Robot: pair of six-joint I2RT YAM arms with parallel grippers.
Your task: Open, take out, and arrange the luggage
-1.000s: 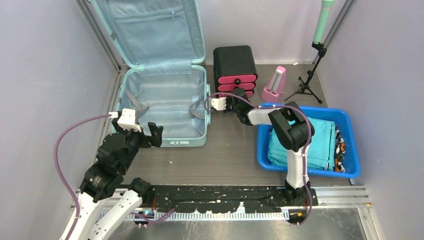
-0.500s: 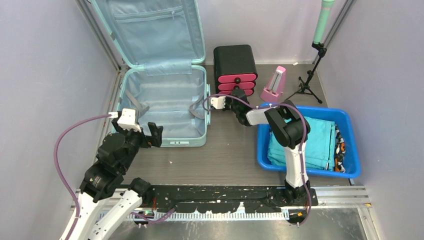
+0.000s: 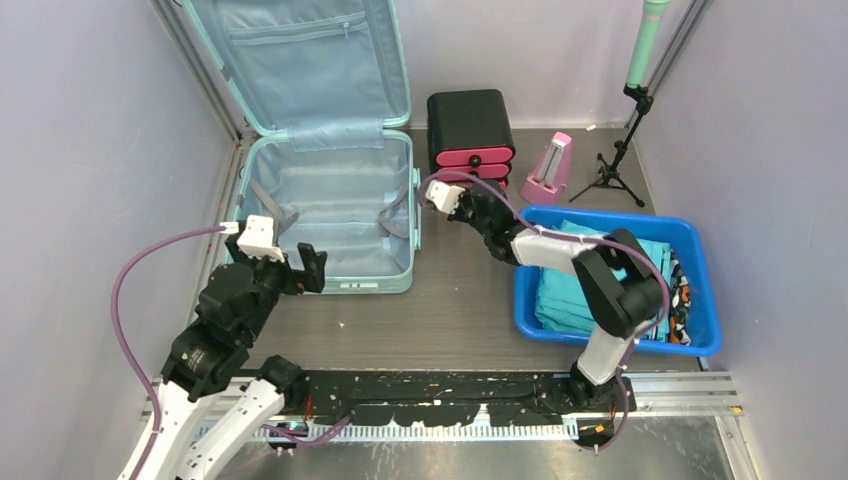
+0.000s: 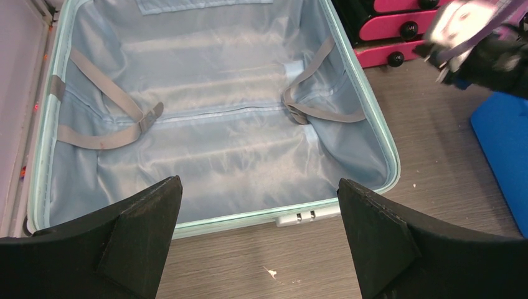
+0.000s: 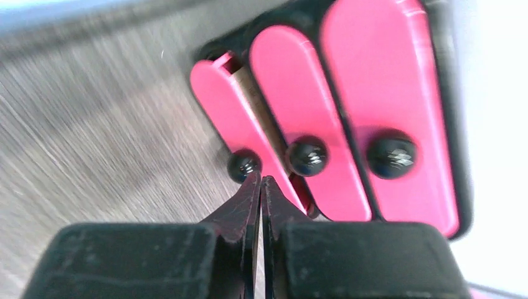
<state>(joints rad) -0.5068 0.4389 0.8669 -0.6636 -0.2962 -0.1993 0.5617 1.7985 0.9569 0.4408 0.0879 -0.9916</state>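
Overhead, the luggage point(image 3: 330, 215) sits at the back left of the worktop point(image 3: 450, 310), lying open. Its mint-green base rests flat; the lid point(image 3: 300, 60) stands upright against the rear wall, zip pocket facing out. Light blue lining all through. Two grey straps point(image 4: 106, 118) lie loose and unbuckled across the base, one from each side. A small combination lock point(image 4: 299, 217) shows on the near rim. No items are visible inside the base.

Left fingers point(image 4: 137, 230): spread wide, holding nothing, poised above the suitcase's near edge and looking down into the base. No contact with the shell.

Right fingers point(image 5: 240, 205): drawn together to a hairline slit, nothing between them. The tips sit just beside the black knob point(image 5: 244, 164) of the lowest pink drawer point(image 5: 215, 93); whether they touch it I cannot tell, since the wrist view is blurred. That drawer stands slightly ajar.

The black drawer box point(image 3: 468, 118) is just right of the luggage, near the back wall. Beside it is a pink metronome-shaped item point(image 3: 548, 170), then a small black tripod point(image 3: 615, 165) carrying a mint-green pole. A blue tub point(image 3: 528, 300) at front right holds folded teal cloth point(image 3: 650, 270), with a patterned fabric at its right side. The right arm reaches over the tub's left corner.
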